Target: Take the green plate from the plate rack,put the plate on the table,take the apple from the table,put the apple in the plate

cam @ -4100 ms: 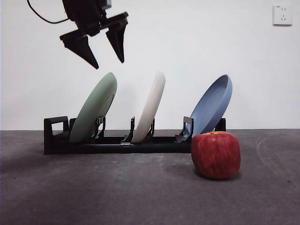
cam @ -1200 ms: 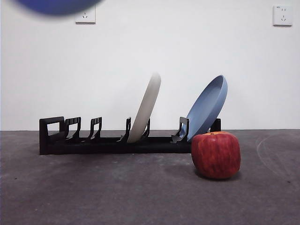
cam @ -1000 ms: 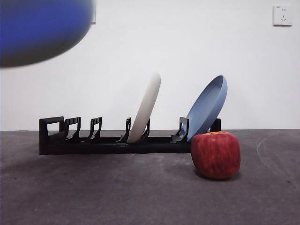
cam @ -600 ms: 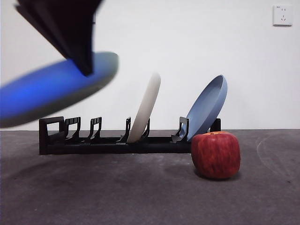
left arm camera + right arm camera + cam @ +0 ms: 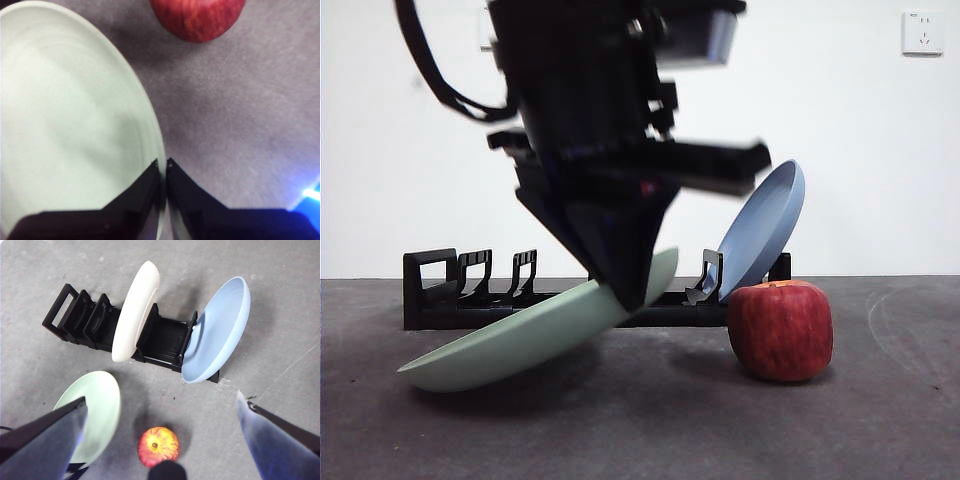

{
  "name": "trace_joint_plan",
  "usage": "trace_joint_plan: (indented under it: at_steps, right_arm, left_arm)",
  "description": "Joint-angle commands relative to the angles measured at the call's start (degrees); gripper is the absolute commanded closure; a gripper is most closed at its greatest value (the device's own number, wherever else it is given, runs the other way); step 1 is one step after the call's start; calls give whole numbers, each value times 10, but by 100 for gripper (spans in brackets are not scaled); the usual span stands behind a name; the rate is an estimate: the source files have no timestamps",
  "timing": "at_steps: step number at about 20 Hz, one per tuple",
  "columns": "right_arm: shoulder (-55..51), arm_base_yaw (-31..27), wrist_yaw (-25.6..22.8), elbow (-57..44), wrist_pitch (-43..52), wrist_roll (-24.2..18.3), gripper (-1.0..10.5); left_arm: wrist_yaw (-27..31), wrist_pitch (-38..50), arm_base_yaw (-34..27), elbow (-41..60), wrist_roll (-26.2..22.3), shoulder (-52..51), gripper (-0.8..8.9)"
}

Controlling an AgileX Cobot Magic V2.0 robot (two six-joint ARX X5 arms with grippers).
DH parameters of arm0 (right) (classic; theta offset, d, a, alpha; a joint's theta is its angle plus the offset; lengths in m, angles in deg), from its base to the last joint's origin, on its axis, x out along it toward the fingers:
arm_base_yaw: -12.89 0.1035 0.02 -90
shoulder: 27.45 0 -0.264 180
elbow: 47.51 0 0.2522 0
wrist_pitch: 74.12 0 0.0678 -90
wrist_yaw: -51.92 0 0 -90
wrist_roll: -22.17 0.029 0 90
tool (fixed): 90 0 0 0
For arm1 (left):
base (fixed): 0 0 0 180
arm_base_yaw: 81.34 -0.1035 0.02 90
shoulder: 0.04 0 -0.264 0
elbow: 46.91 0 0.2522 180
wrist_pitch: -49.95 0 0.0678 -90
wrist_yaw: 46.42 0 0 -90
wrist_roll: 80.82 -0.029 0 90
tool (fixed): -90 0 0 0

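My left gripper (image 5: 625, 292) (image 5: 162, 163) is shut on the rim of the green plate (image 5: 530, 340) (image 5: 65, 125). It holds the plate tilted in front of the plate rack (image 5: 445, 300), with the plate's low rim right at the table (image 5: 640, 430); I cannot tell if it touches. The red apple (image 5: 780, 330) (image 5: 197, 17) stands on the table just beside the plate. My right gripper (image 5: 161, 399) is open and empty, high above the scene; its view shows the green plate (image 5: 92, 412), apple (image 5: 158, 445) and rack (image 5: 80, 317) below.
A cream-white plate (image 5: 136, 310) and a blue plate (image 5: 765, 225) (image 5: 217, 330) lean in the rack. The arm hides the cream plate in the front view. The apple stands close in front of the blue plate. A white wall is behind.
The left gripper has come down from the upper left with the green plate, now low in front of the rack. The arm now fills the middle of the front view. The apple is unmoved; the rack has shifted slightly to the left.
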Motion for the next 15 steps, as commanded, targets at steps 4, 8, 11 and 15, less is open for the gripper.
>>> trace_joint_plan:
  at_steps: [4, 8, 11, 15]
  right_arm:
    - [2, 1, -2, 3, 2, 6, 447]
    - [2, 1, -2, 3, 0, 6, 447]
    - [2, 1, -2, 3, 0, 6, 447]
    - [2, 1, -2, 3, 0, 6, 447]
  left_arm:
    - [-25, 17, -2, 3, -24, 68, 822]
    - [-60, 10, -3, 3, -32, 97, 822]
    - [-59, 4, -3, 3, -32, 90, 814]
    - [-58, -3, -6, -11, -32, 75, 688]
